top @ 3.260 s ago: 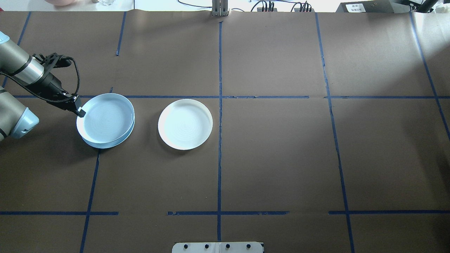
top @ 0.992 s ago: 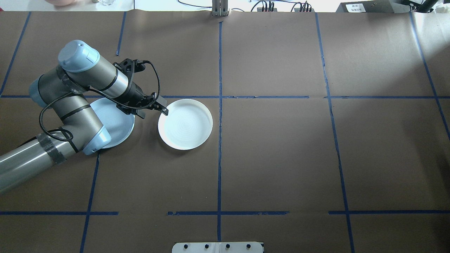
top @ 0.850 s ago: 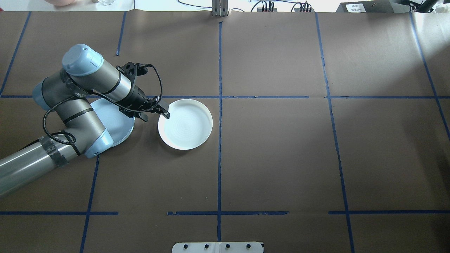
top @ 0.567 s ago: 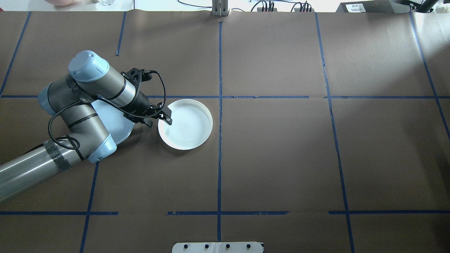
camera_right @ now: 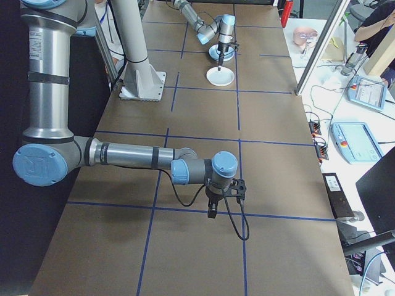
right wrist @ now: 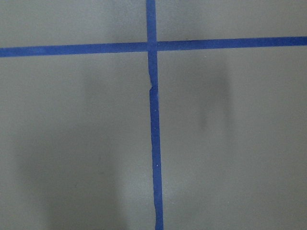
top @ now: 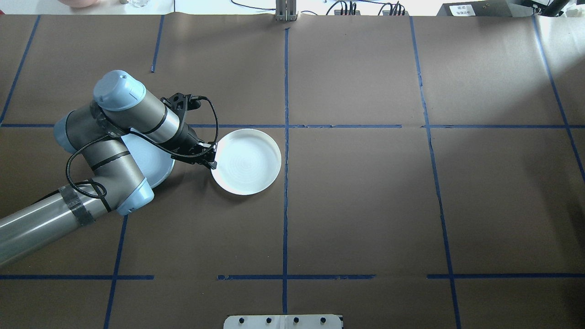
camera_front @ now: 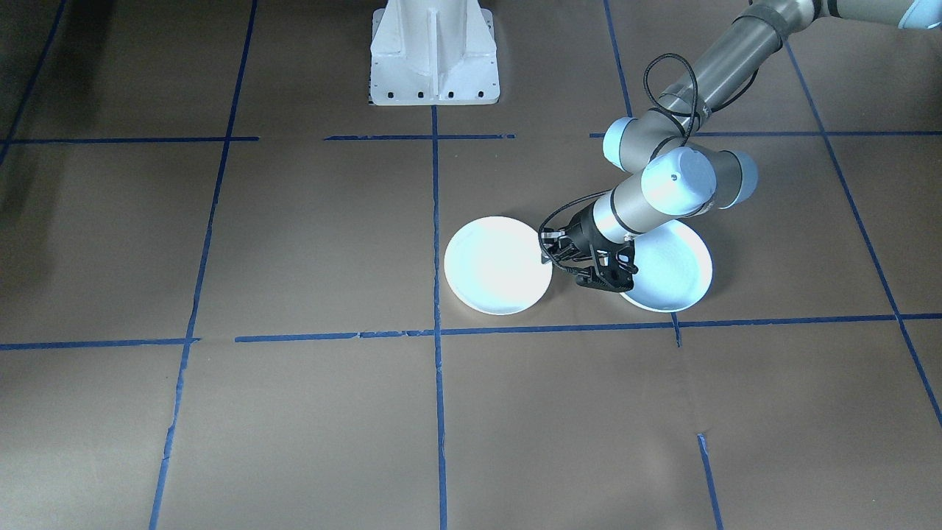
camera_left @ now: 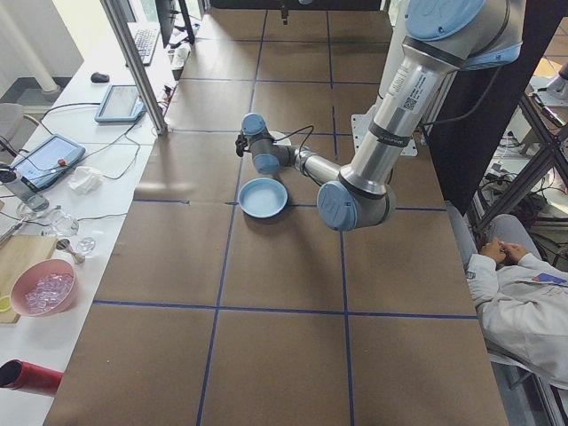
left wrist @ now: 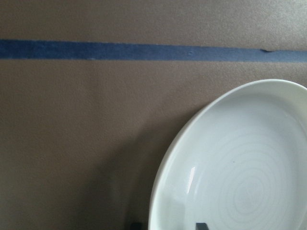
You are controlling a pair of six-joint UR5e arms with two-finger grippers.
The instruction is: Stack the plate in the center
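The center plate (top: 249, 161), pale bluish-white with faint rings and a cream rim, lies flat just left of the table's middle tape line (top: 285, 183). My left gripper (top: 211, 163) is shut on its left rim. In the left wrist view one fingertip (left wrist: 136, 224) is outside the rim and the other inside the plate (left wrist: 240, 182). The front-facing view shows the same grip (camera_front: 548, 255) on the plate (camera_front: 493, 266). My right gripper (camera_right: 211, 214) hangs over a tape cross far from the plates. I cannot tell whether it is open or shut.
A stack of light blue plates (top: 157, 157) sits just left of the gripper, partly under my left forearm; it also shows in the front-facing view (camera_front: 673, 272). The white robot base (camera_front: 434, 51) stands behind. A seated person (camera_left: 524, 293) and a side desk with tablets (camera_left: 53, 155) border the table.
My left arm swung from the blue stack to the white plate, came down over its left rim and shut on it. The plate shifted slightly to the right.
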